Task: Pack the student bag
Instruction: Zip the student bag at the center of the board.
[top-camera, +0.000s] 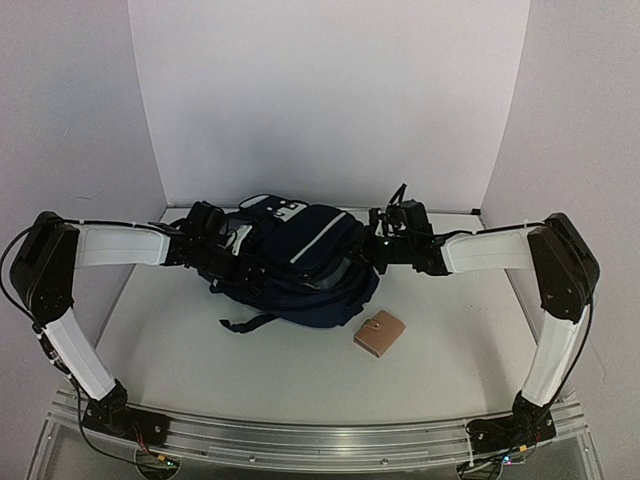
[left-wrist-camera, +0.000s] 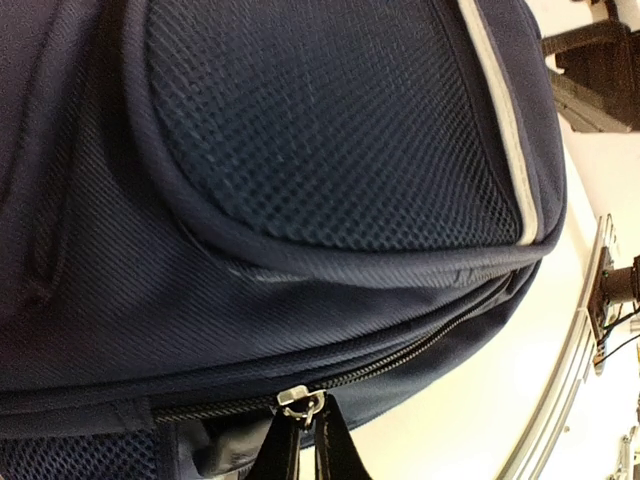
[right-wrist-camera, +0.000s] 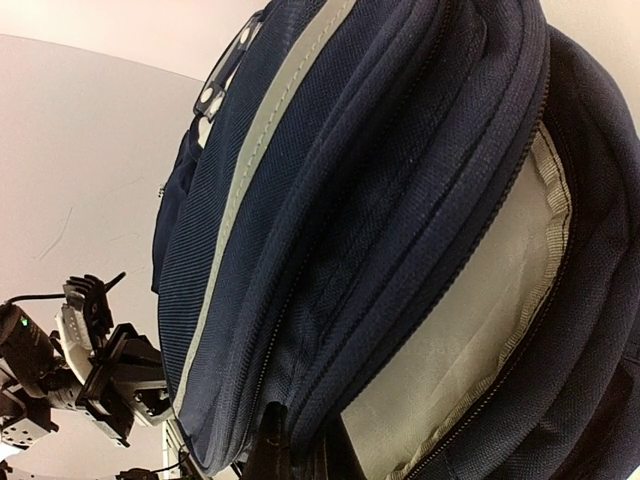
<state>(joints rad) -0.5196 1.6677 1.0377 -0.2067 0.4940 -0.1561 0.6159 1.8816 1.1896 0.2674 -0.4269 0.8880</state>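
The student bag (top-camera: 300, 262) lies on its side across the far middle of the table (top-camera: 450, 350) before me. It is navy-blue fabric with thin white stripes and a white patch (top-camera: 280, 207) at its far end. Its main zip is parted, showing grey lining (right-wrist-camera: 470, 330). A black strap (top-camera: 248, 322) trails from its near side. The mesh pocket (left-wrist-camera: 320, 120) looks flat, I think.

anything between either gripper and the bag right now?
Nothing visible. Both touch the bag: the left gripper pinches the zip pull, and the right gripper clamps the fabric edge beside the open grey-lined compartment. The tan wallet lies on the table, apart from both.
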